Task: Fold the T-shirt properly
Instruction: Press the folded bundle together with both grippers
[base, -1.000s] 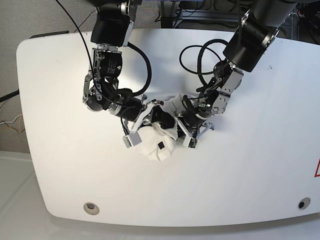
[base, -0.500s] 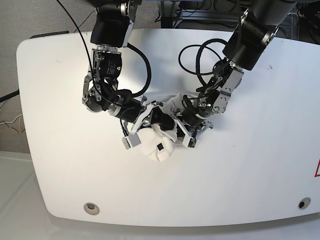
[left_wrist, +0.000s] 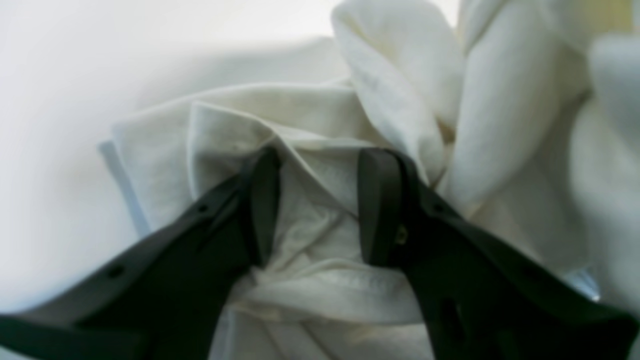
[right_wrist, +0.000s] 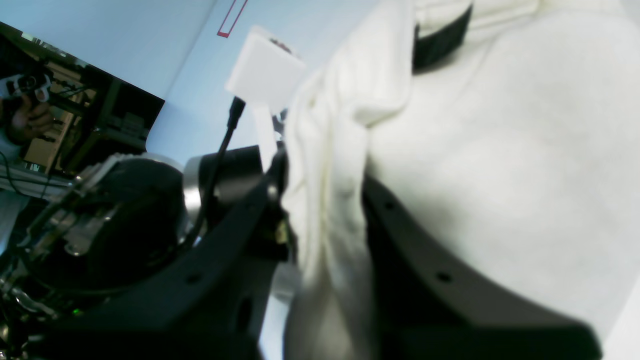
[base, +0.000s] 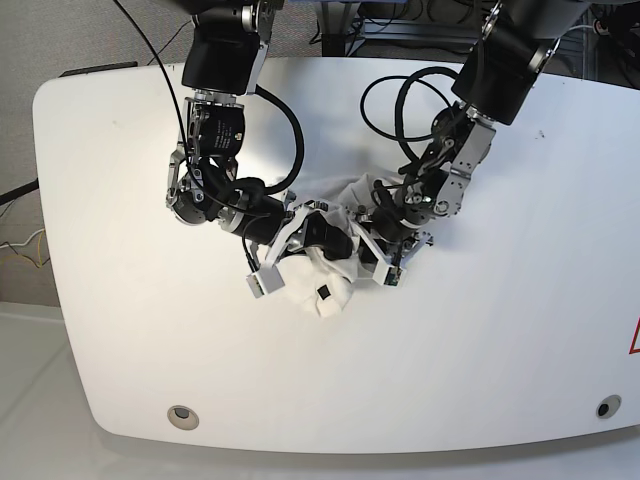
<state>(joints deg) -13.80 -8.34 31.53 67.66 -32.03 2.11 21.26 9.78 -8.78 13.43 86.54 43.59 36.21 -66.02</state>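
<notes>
Mid-table, the right gripper (right_wrist: 325, 220) is clamping the bunched T-shirt (base: 322, 285); the left gripper (left_wrist: 312, 205) is standing open, apparently releasing; regrasping an edge likely follows.

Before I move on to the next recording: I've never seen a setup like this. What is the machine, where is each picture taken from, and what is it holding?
This is a robot with two arms reaching over a white table. One picture looks down from above; the other two come from small cameras on each wrist, looking along the black fingers. In the overhead view the robot's left arm is on the picture's right side.

The only thing on the table is a white T-shirt, bunched into a lump between the arms, its small black tag showing.

The right gripper is closed on a thick fold of the shirt. The left gripper has its fingers apart, with wrinkled cloth lying between them; it does not look clamped. No folding is visible so far.
</notes>
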